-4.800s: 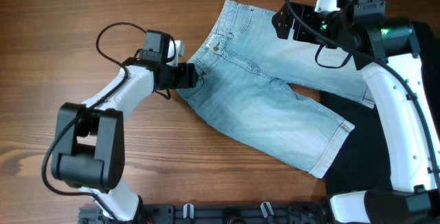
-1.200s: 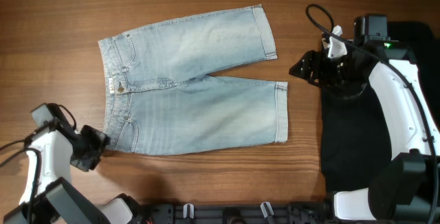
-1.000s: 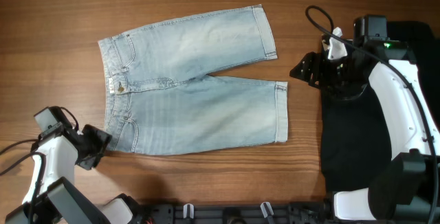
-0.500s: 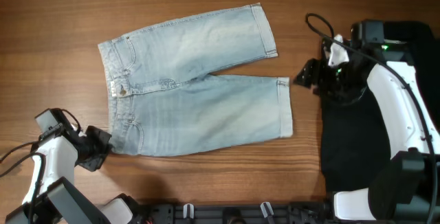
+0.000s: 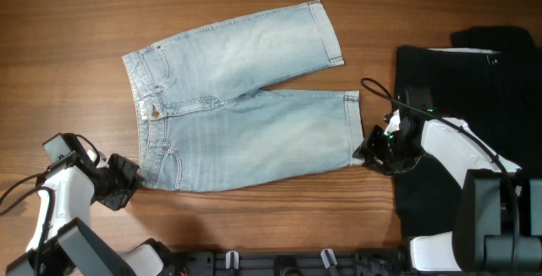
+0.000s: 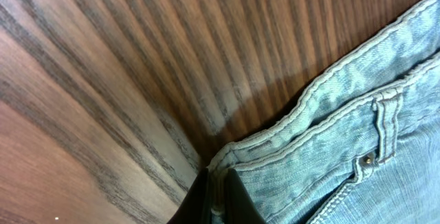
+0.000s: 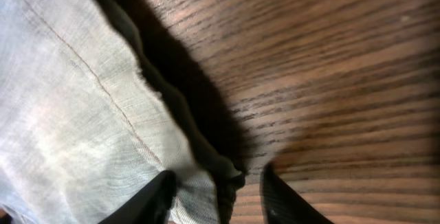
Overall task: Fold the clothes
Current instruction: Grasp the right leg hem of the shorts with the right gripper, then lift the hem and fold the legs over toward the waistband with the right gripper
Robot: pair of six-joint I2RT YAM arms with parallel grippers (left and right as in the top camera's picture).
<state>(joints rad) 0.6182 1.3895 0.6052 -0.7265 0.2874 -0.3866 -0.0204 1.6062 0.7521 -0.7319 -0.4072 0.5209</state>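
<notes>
One pair of shorts (image 5: pixel 246 124) lies spread flat on the bench (image 5: pixel 68 22), a little left of the middle. They are pale, faded blue denim. The waistband is to the left and the two legs point right, each ending in a turned-up cuff. The upper leg angles away toward the far edge, while the lower leg lies longer and nearer. A button shows at the middle of the waistband, with a belt loop and a small rivet near the lower corner.

There are two grippers, one at each end of the near edge. The left gripper (image 5: pixel 127 179) is at the lower corner of the waistband, and the left wrist view shows its fingers (image 6: pixel 237 198) pressed together on that corner. The right gripper (image 5: pixel 366 151) is at the lower corner of the near leg's cuff, its fingers (image 7: pixel 148 200) apart with the hem edge between them and bare wood showing beside one.

One black garment (image 5: pixel 474 90) lies on the right, apart from the shorts.
</notes>
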